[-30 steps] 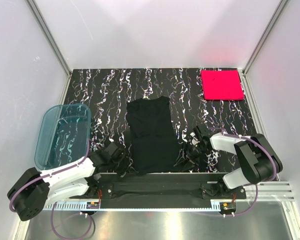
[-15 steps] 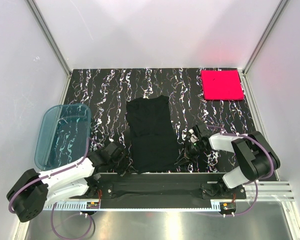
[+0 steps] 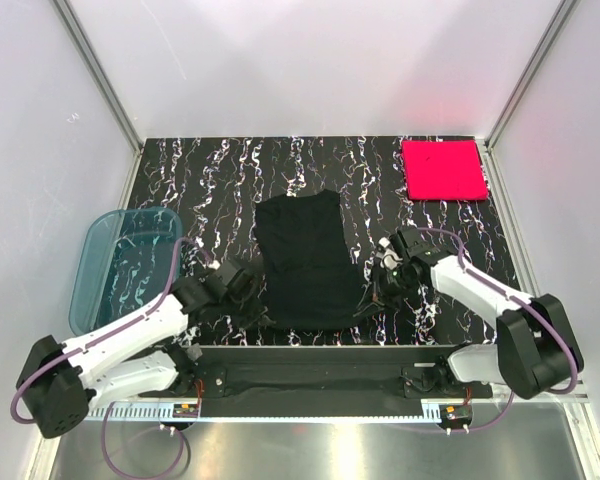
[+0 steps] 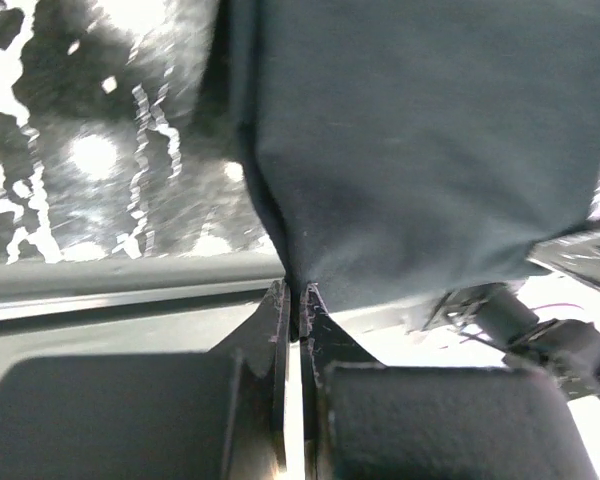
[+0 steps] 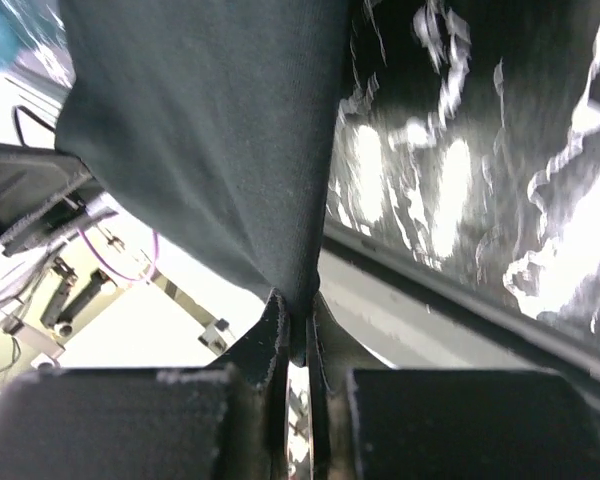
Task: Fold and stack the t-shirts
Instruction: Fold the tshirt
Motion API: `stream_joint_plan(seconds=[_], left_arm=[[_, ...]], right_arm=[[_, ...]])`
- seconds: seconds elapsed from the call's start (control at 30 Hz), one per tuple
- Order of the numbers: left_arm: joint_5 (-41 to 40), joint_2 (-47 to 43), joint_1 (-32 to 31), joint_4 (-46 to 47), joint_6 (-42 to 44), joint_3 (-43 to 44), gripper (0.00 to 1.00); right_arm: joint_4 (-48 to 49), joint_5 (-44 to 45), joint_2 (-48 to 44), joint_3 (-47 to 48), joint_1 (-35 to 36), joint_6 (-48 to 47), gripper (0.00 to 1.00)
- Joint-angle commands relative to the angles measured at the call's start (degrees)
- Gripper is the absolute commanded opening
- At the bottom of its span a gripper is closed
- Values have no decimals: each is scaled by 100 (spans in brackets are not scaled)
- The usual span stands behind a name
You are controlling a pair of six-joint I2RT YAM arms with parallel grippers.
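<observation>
From above, the black shirt [image 3: 302, 262] lies between my arms, the pink shirt [image 3: 443, 169] square at the far-right corner; my left wrist shows my left claw [image 4: 295, 300] clamped on the black hem, my right wrist my right claw [image 5: 298, 312] likewise, where an uneven lift could slip the thin pinch.

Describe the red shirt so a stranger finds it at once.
Start at the black, white-veined table. In its far right corner lies the pink-red t-shirt, a flat neat square. Nothing else is bright red: the black t-shirt sits mid-table, the blue tub at the left.
</observation>
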Motion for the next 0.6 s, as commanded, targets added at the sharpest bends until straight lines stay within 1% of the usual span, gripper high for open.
stream_joint_plan(seconds=[0.0, 0.07, 0.13, 0.3, 0.4, 0.57], left_arm=[[87, -341, -134, -416, 136, -216, 0], [149, -648, -284, -539, 31, -270, 0], [201, -868, -407, -855, -48, -296, 0], [325, -1693, -548, -1356, -233, -270, 0], [404, -1967, -557, -1541, -330, -121, 0], [509, -2038, -557, -1928, -277, 230, 0]], right_arm=[[-869, -164, -368, -65, 192, -163, 2], [-1001, -77, -597, -135, 368, -32, 2], [-1160, -102, -896, -206, 562, 65, 2], [-1441, -155, -1397, -338, 747, 329, 2], [-1590, -172, -1363, -154, 756, 347, 2], [-1915, -217, -1442, 259, 774, 364, 2]])
